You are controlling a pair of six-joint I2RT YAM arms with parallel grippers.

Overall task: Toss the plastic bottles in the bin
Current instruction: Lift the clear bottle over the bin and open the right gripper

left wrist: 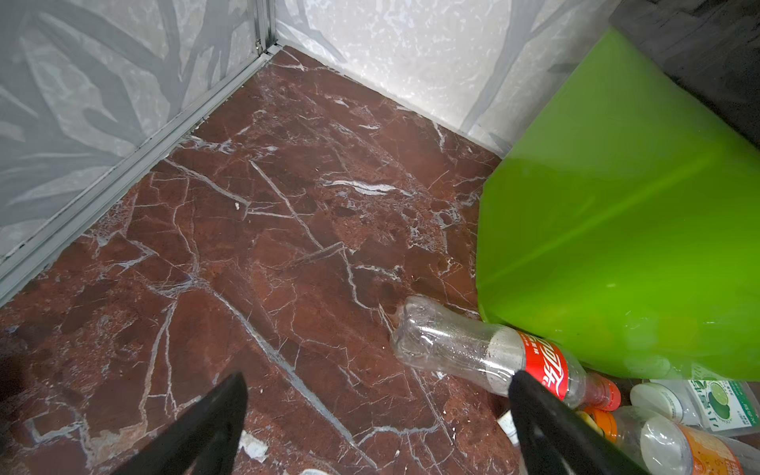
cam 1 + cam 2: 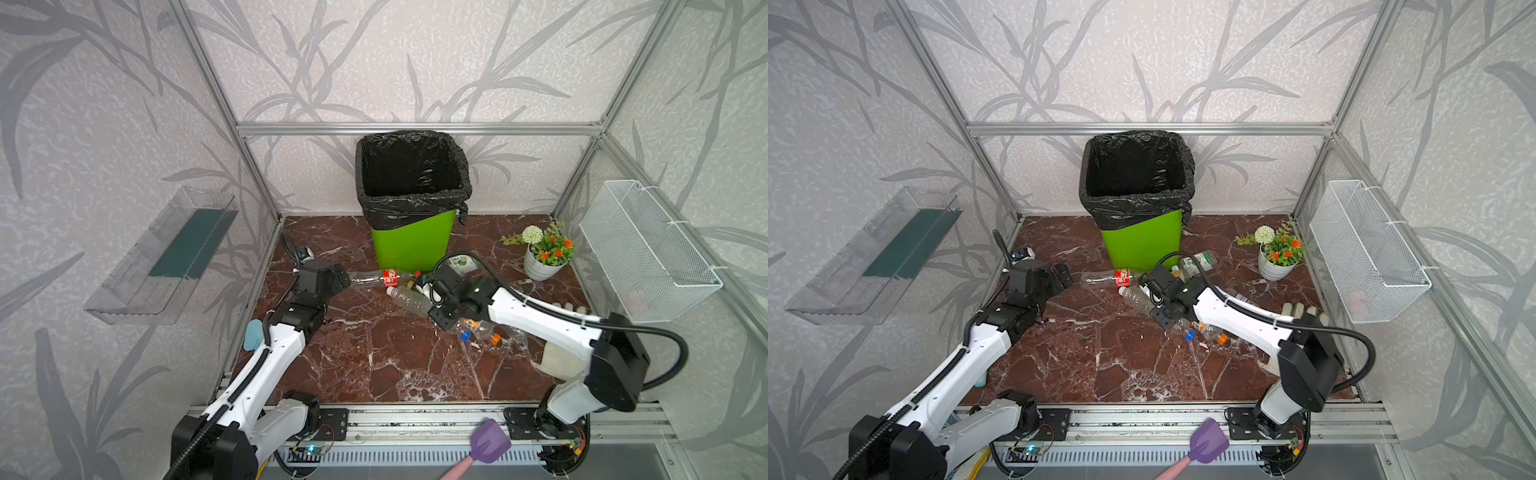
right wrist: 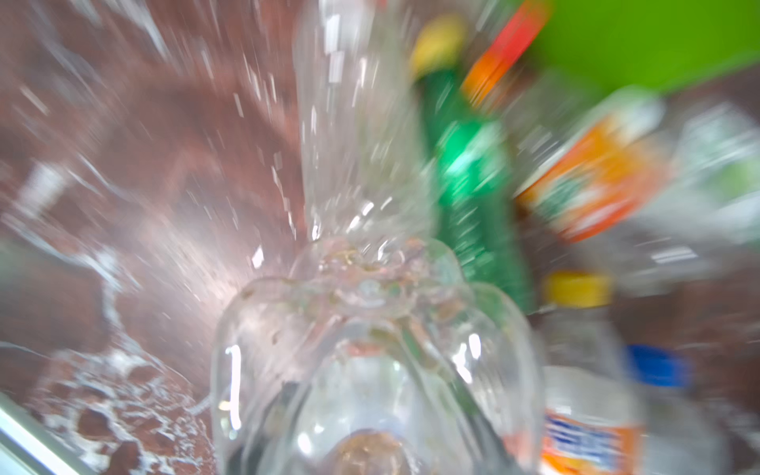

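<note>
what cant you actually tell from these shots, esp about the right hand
- The right hand: in both top views its own wrist hides the fingertips; the right wrist view is motion-blurred, so whether it grips the clear bottle is unclear.
- The bin: its bottom is lost in the dark bag in both top views.
- The bottles under the right arm: partly covered in both top views, uncountable.

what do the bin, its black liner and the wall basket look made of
The bin: smooth, glossy lime-green plastic, judging by its even sheen. The liner: thin black plastic film, crinkled and shiny. The basket: see-through white wire mesh, likely painted or coated metal.
</note>
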